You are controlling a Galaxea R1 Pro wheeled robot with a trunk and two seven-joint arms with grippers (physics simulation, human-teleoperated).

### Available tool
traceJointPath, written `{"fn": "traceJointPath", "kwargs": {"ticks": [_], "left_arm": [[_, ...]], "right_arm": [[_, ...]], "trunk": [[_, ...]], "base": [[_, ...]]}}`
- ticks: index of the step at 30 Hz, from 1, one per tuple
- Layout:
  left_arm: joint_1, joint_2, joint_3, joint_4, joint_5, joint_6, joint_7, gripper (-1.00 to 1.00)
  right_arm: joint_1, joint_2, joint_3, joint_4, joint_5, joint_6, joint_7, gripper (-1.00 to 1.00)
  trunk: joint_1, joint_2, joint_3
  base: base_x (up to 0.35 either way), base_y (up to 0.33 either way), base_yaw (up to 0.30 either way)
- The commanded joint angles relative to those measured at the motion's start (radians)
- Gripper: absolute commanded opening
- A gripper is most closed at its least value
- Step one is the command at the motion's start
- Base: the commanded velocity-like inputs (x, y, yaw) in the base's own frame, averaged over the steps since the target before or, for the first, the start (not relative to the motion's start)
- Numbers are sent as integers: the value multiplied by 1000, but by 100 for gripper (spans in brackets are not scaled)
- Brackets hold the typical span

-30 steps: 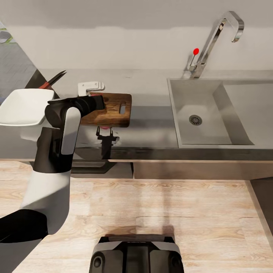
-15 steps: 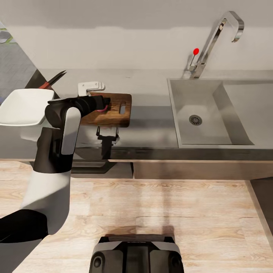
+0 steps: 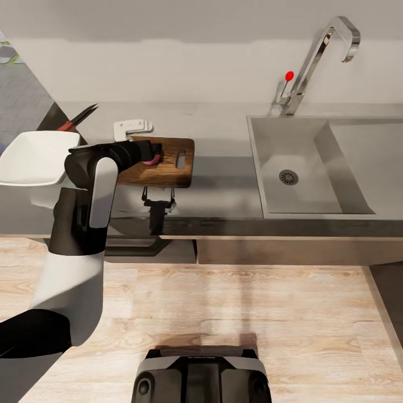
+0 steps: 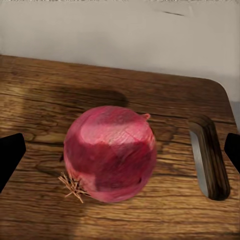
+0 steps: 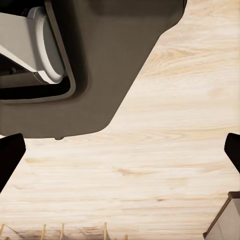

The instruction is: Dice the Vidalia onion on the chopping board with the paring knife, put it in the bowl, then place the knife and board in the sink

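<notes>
Head view, looking down over a grey countertop [image 3: 224,190] against a pale wall, with light wooden floor in front. A dark brown chopping board [image 3: 162,163] lies flat on the counter left of centre, its slot handle hole toward the sink side. The robot's left arm [image 3: 89,190], black and white, reaches from the lower left and bends over the board's left part; at its tip a small patch of reddish-pink onion [image 3: 150,160] shows on the board. A white squarish bowl [image 3: 33,158] sits at the far left, beside the arm's elbow. Behind the bowl, the paring knife [image 3: 78,118] lies at an angle on the counter, red handle and dark blade, well apart from the board. A small white object [image 3: 131,128] sits just behind the board. To the right is the steel sink [image 3: 313,168], with a round drain, a drainboard and a chrome tap [image 3: 319,56] with a red knob.

Left wrist view: the onion [image 4: 110,152] rests on the board [image 4: 50,110], a round red-skinned bulb with dry roots at one end. It lies midway between the left gripper [image 4: 120,155] fingertips, which stand wide apart at the picture's edges, touching nothing. The handle slot is just beside the onion.

Right wrist view: the right gripper [image 5: 120,152] is spread wide and empty, over wooden floor and part of the robot's dark base [image 5: 100,65].
</notes>
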Motion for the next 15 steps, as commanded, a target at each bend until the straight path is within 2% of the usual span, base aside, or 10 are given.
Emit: {"fn": "traceJointPath", "kwargs": {"ticks": [1, 9, 15], "left_arm": [[-1, -1, 1, -1, 11, 3, 10, 100], [-4, -9, 2, -2, 11, 3, 12, 100], [-4, -4, 2, -2, 11, 3, 12, 100]], "right_arm": [[0, 0, 7, 1, -11, -4, 2, 100], [0, 0, 7, 1, -11, -4, 2, 100], [0, 0, 7, 1, -11, -4, 2, 100]], "trunk": [[1, -1, -1], [1, -1, -1], [1, -1, -1]], "base": [[0, 0, 0], [-4, 0, 0], [-230, 0, 0]]}}
